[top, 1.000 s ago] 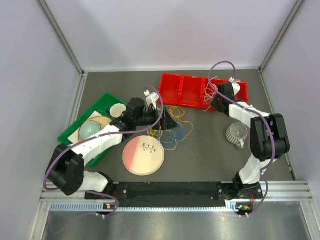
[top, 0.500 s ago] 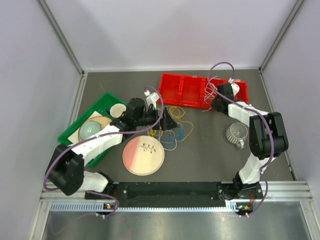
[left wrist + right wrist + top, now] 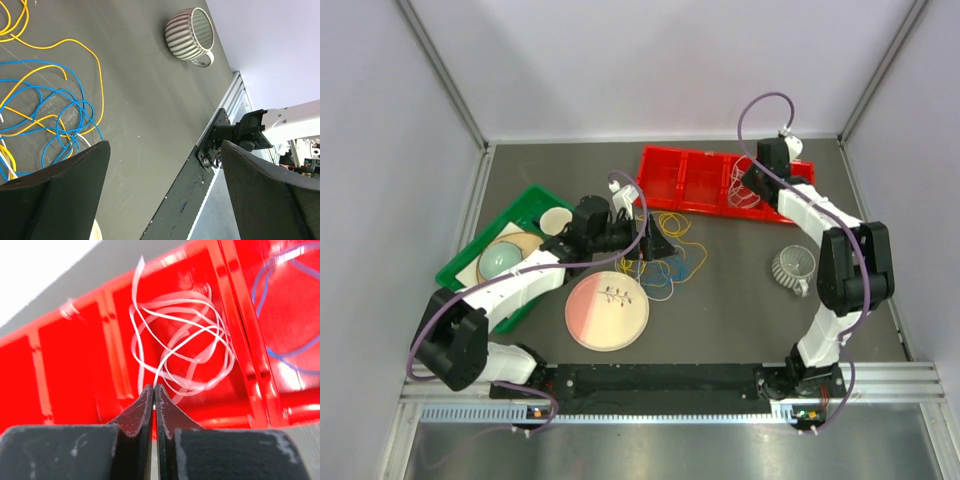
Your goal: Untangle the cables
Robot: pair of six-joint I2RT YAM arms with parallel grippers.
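At upper right of the overhead view, the right gripper (image 3: 154,388) pinches the white cable (image 3: 181,346), its loops lying just ahead in the red bin (image 3: 665,176).

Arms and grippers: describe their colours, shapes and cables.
The left arm and right arm have white links and black joints. A thick mauve hose loops along each. The left gripper and right gripper have black, wedge-shaped fingers.

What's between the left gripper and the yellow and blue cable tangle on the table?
Nothing visible. The left gripper hangs open just beside the yellow and blue cables, and the left wrist view shows nothing between its fingers and the nearest loops.
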